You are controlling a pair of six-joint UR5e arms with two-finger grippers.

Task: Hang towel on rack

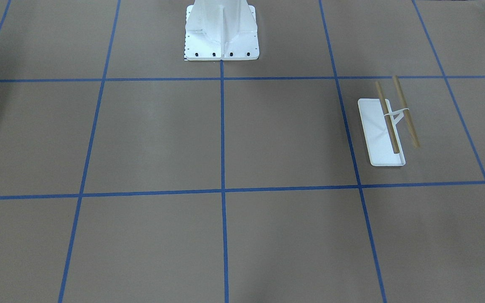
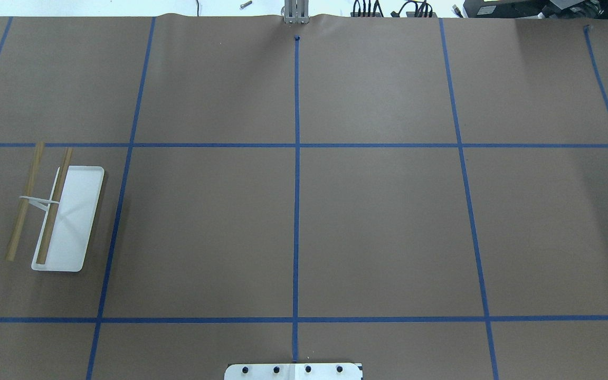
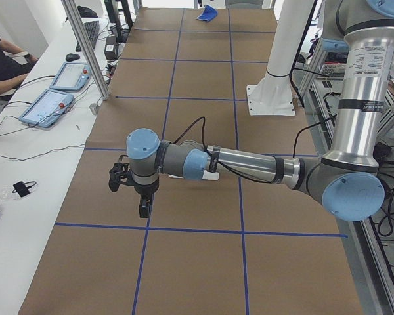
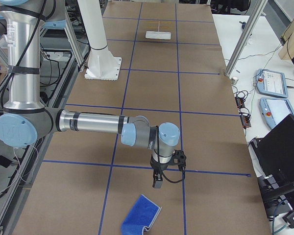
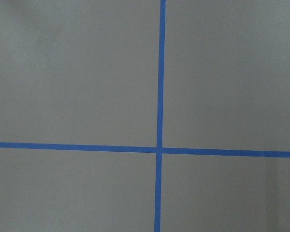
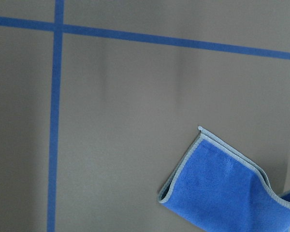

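Note:
The royal-blue towel (image 4: 141, 214) lies folded on the brown table at the robot's right end. It also shows in the right wrist view (image 6: 222, 183), and far off in the exterior left view (image 3: 209, 13). The rack (image 2: 74, 216), with a white tray base and two tan rods, stands at the robot's left end with its rods bare. It also shows in the front view (image 1: 377, 130) and the exterior right view (image 4: 158, 35). My right gripper (image 4: 158, 184) hangs above the table just short of the towel. My left gripper (image 3: 144, 211) hangs over bare table. I cannot tell whether either gripper is open or shut.
The white bolted pedestal (image 1: 221, 33) stands at the robot's edge of the table. Blue tape lines grid the brown paper. Control tablets (image 3: 52, 98) and an operator (image 3: 0, 59) are beside the table; a laptop (image 4: 284, 147) sits off its far side.

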